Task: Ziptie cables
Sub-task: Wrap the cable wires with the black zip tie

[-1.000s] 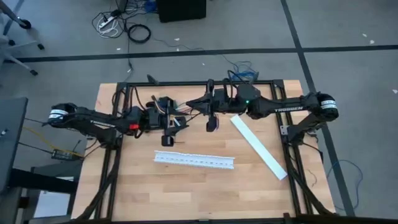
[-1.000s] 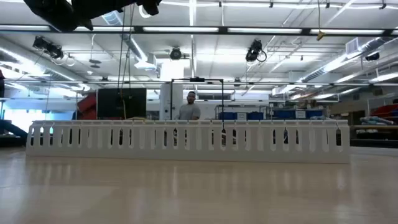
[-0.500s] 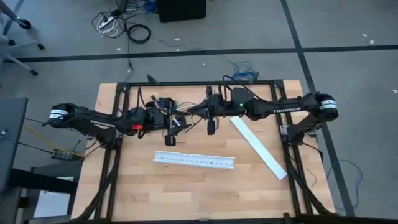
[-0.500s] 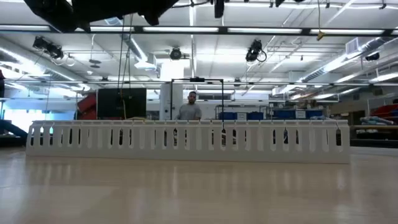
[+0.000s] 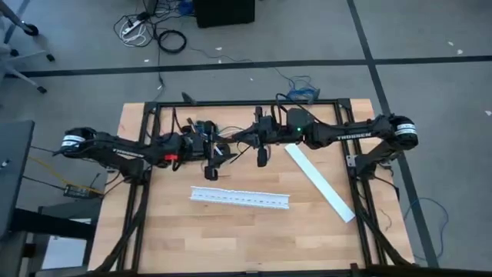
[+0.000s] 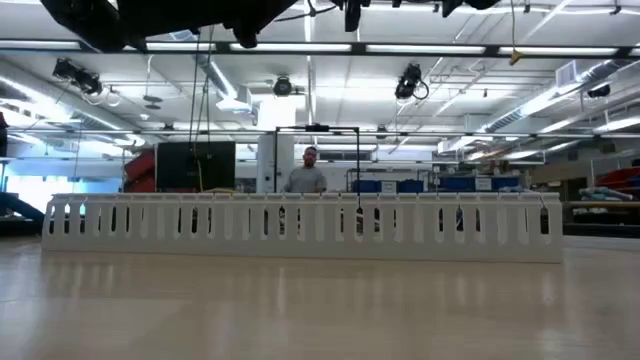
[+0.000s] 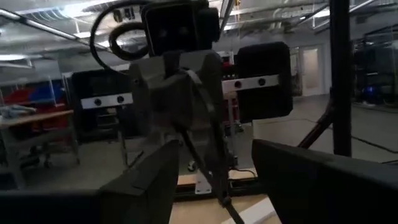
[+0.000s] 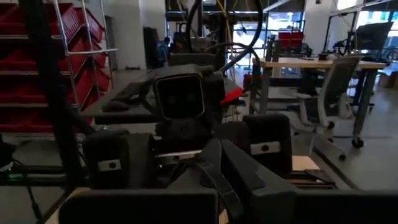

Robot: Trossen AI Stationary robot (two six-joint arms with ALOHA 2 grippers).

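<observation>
Left gripper (image 5: 217, 151): we find its fingers spread, facing the right one.
Right gripper (image 5: 240, 136): we log it clamped on the ziptie (image 7: 202, 155).
Ziptie: slants between both grippers.
Cables: we see them on the floor and along the arms.

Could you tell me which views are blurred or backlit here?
Low view: bright ceiling lights silhouette the arms at the top edge; the white slotted plastic channel is sharp. Left wrist view: its own dark fingers are blurred. High view: evenly lit wooden table.

"TROSSEN" on right arm (image 5: 350, 135)
</observation>
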